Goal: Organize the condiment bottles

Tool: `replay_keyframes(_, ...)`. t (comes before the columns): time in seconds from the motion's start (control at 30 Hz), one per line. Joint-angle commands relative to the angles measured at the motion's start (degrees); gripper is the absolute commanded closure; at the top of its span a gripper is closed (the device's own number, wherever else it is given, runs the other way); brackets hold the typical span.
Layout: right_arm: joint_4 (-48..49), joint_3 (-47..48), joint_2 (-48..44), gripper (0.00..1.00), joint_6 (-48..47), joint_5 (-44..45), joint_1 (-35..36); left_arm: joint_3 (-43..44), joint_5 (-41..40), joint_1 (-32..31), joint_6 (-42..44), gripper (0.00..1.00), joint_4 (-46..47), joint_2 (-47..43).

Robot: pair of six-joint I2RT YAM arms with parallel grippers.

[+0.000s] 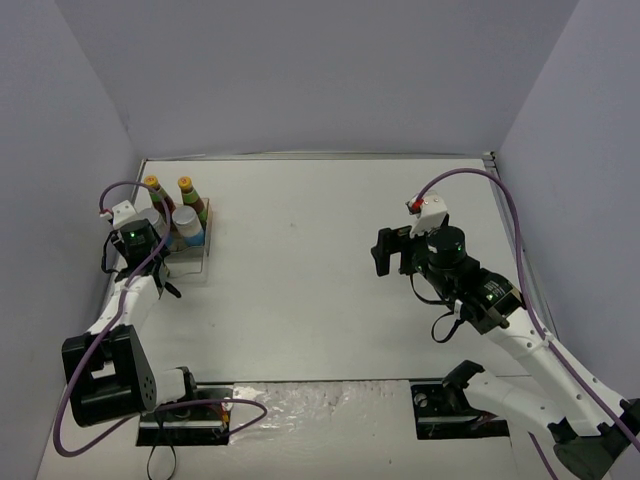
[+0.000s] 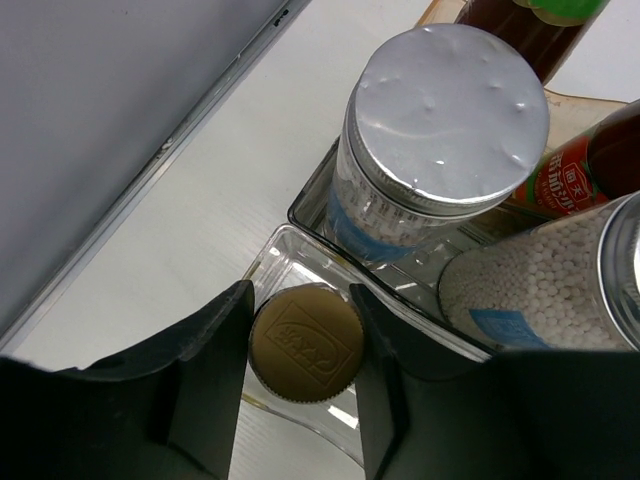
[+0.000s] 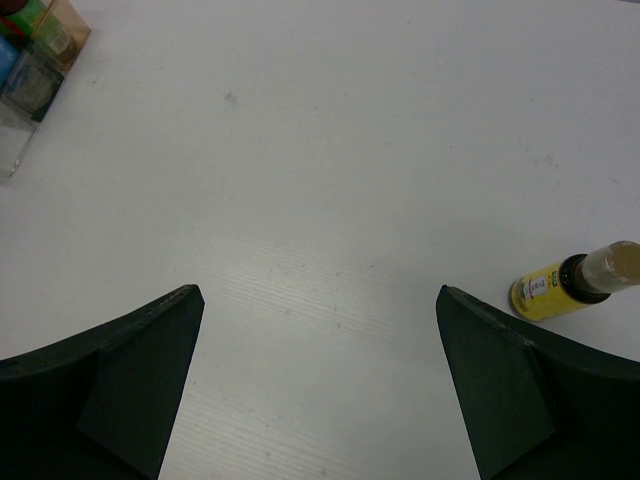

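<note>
Where left jaws clasp it, brown-capped bottle (image 2: 305,343), in tray (image 2: 272,248).

Just beyond your left jaws, silver-lidded jars (image 2: 450,110) crowd the tray (image 2: 268,248). Your right jaws face open tabletop (image 3: 330,150), with one yellow bottle (image 3: 555,288) near the right jaw.

Overhead plus wrist close-ups (tray (image 1: 193,266) shared)

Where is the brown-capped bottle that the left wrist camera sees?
In the left wrist view the brown-capped bottle stands between the fingers of the left hand, in the clear tray's front compartment beside the silver-lidded jar.
</note>
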Motion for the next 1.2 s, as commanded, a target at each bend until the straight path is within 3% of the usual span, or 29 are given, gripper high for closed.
replay_keyframes(0.0, 2.6, 0.6, 0.1, 0.01, -0.2, 4.0, -0.3, 1.5, -2.4, 0.3, -3.5, 0.56, 1.9, -2.0)
replay_keyframes(0.07, 2.0, 0.8, 0.2, 0.00, 0.1, 5.0, -0.4, 1.7, -2.5, 0.3, -3.8, 0.51, 0.7, -3.1)
replay_keyframes(0.33, -4.4, 3.7, 4.7, 0.00, 5.3, 19.7, -0.4, 4.4, -4.6, 0.3, -6.2, 0.13, -12.3, -10.6)
replay_keyframes(0.47, -7.7, 6.4, 9.2, 0.00, 7.2, 24.5, -2.2, 8.9, -3.7, -0.8, -6.7, 0.05, -23.0, -13.0)
replay_keyframes(0.6, -8.6, 8.1, 13.1, 0.00, 8.8, 24.8, -5.6, 13.0, -0.4, -5.0, -4.1, 0.03, -27.4, -16.3)
replay_keyframes(0.8, -8.1, 8.6, 18.2, 0.01, 8.8, 16.7, -15.8, 17.6, 7.2, -19.4, 1.7, 0.03, -29.2, -17.8)
replay_keyframes(1.0, -6.9, 9.1, 23.6, 0.01, 10.3, 11.2, -20.8, 18.2, 11.5, -33.9, 5.5, 0.03, -23.7, -17.2)
replay_keyframes(1.17, -5.4, 9.3, 27.9, 0.03, 12.2, 11.0, -22.5, 19.6, 12.7, -42.1, 6.9, 0.03, -21.1, -12.5)
